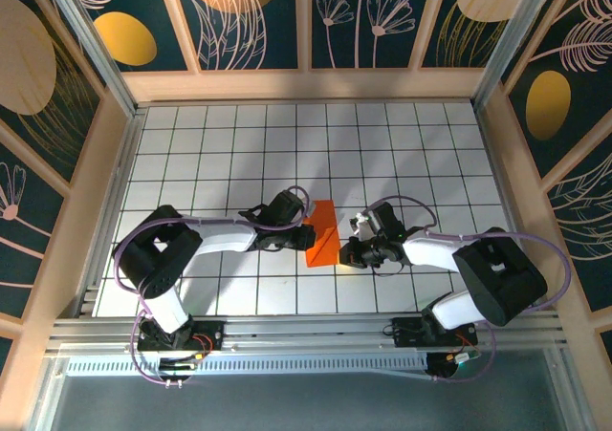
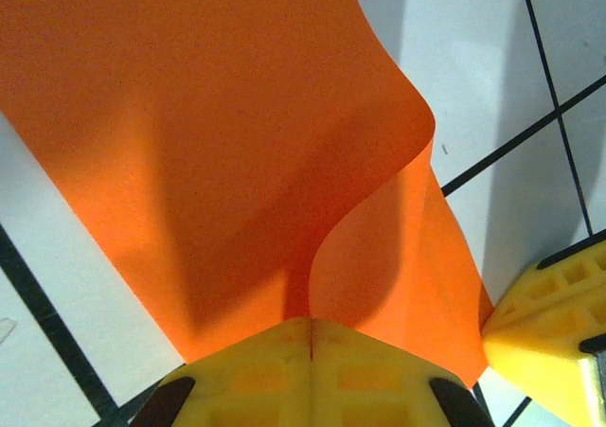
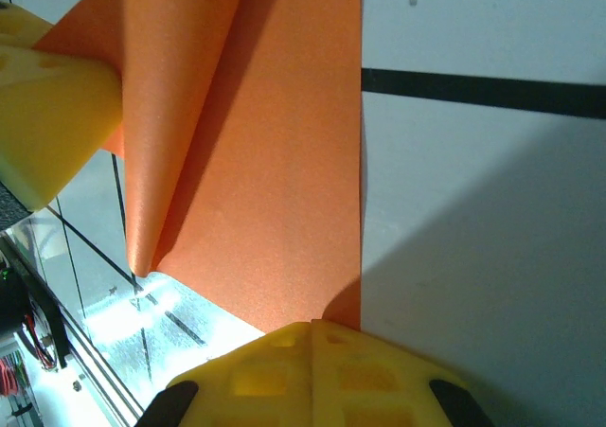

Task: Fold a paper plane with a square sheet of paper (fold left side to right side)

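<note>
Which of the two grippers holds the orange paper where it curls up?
The left gripper: the square sheet of paper curls over at it; the right gripper pinches a flat edge.

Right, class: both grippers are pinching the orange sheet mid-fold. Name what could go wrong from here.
1. The left gripper holds the square sheet of paper in a loose curl, so the crease may land crooked.
2. The right gripper pinches another edge close by; pulling apart could tear the sheet.
3. The two grippers sit close together and might collide.

Lab robot cell: gridded table (image 1: 382,135), floral panel walls (image 1: 249,20), aluminium rail (image 1: 306,340).
</note>
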`<state>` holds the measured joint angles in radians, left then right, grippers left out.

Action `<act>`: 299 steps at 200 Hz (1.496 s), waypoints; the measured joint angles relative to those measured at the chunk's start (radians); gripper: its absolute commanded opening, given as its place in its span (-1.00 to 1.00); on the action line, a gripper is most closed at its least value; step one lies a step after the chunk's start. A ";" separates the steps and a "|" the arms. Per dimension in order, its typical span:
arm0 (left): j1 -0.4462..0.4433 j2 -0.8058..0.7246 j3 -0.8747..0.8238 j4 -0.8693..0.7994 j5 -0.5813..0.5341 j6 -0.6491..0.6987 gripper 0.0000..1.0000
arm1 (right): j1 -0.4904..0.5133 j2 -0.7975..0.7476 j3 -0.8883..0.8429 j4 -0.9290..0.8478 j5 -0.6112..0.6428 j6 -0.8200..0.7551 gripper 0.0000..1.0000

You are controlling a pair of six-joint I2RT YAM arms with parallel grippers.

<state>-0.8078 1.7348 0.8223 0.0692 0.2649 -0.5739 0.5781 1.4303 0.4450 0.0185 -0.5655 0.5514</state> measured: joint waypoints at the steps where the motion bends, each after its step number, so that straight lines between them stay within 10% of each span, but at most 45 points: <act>1: 0.000 0.000 0.001 -0.001 0.000 0.001 -1.00 | 0.000 0.000 0.000 0.000 0.000 0.000 -1.00; 299: 0.005 0.040 0.016 0.000 -0.011 0.024 -1.00 | 0.002 -0.056 0.047 0.103 -0.007 0.090 -1.00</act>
<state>-0.8028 1.7744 0.8387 0.0689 0.2535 -0.5495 0.5804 1.3746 0.4919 0.1219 -0.5724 0.6411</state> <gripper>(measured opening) 0.048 0.051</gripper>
